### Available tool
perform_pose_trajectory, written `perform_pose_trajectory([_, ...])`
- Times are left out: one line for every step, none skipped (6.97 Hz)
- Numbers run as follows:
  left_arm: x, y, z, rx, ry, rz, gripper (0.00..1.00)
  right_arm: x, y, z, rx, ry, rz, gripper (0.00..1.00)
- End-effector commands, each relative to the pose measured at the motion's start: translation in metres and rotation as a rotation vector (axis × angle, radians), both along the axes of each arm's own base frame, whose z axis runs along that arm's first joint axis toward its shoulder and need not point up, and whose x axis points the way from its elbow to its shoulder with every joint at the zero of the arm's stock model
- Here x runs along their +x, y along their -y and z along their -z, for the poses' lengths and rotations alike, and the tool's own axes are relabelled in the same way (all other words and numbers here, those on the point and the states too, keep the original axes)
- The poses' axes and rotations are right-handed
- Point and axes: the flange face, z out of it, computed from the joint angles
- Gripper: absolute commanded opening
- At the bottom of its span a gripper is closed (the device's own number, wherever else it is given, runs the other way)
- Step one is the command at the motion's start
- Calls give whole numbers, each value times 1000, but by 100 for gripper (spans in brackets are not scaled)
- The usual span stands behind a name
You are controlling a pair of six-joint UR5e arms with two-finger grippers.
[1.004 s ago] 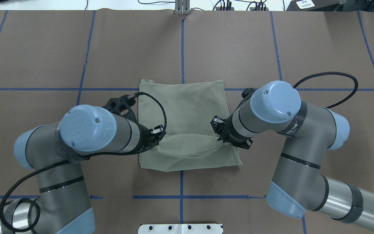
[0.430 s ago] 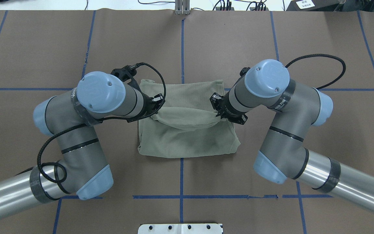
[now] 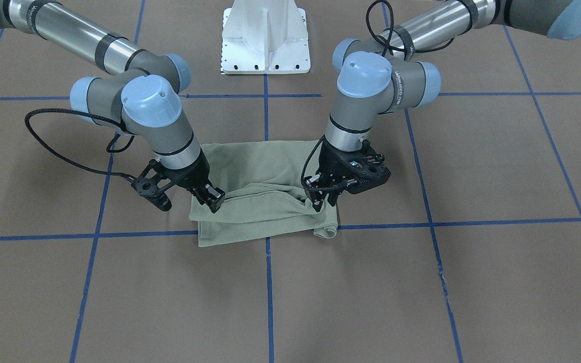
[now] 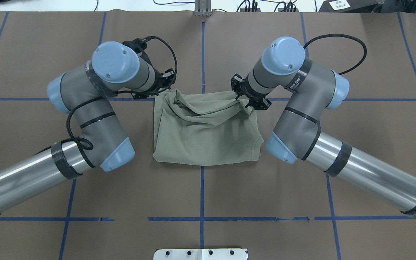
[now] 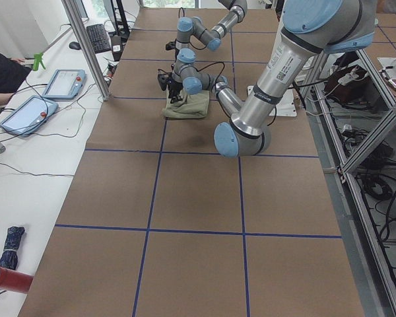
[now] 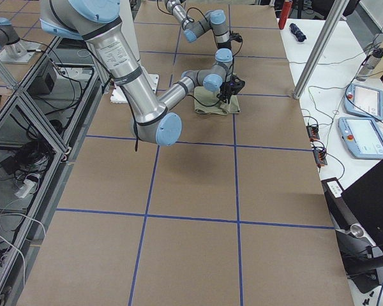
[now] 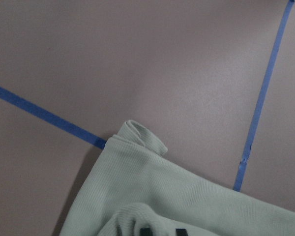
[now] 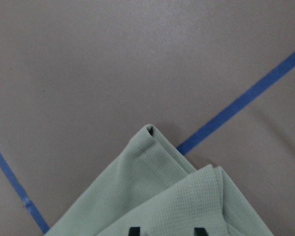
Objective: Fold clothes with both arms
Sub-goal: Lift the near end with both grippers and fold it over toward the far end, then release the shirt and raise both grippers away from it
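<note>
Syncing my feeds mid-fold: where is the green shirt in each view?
Front-facing: shirt at centre.
Overhead: shirt at centre.
Exterior left: shirt upper middle, small.
Exterior right: shirt upper middle, small.
Left wrist: shirt along the bottom.
Right wrist: shirt along the bottom.
Landmark: the blue tape line under its far edge.

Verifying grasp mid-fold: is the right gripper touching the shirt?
Touching. The front-facing view shows the right gripper closed on a gathered edge of the shirt. The right wrist view shows cloth between its fingertips.
</note>
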Motion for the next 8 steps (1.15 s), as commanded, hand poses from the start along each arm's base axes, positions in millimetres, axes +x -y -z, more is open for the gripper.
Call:
perform_pose_trajectory([-39,52,-30,62,93,-20,100,23,46,-13,-7,12,45,100])
perform_pose_trajectory([-49,56,-32,66,77,-52,100,39,55,-2,-13,58,97,100])
perform_pose_trajectory([-62,56,-47,70,74,-137,100,41,46,16,14,85,121,100])
perform_pose_trajectory([-87,58,-63,99,96,-154,100,48,34,38,55,117,133,100])
perform_pose_trajectory([-112,56,-78,154,130,-181,100,21,-6,55,83,135,203,100])
perform_pose_trajectory([-131,64,-84,185,154,-185,100,-9,-36,65,138,96,293,100])
perform_pose_trajectory([-147,69,-99,194,179,-188,100,-43,-70,64,216,14,346,100])
perform_pose_trajectory([-159,74,-100,207,191,-185,100,-73,-97,61,301,-64,386,100])
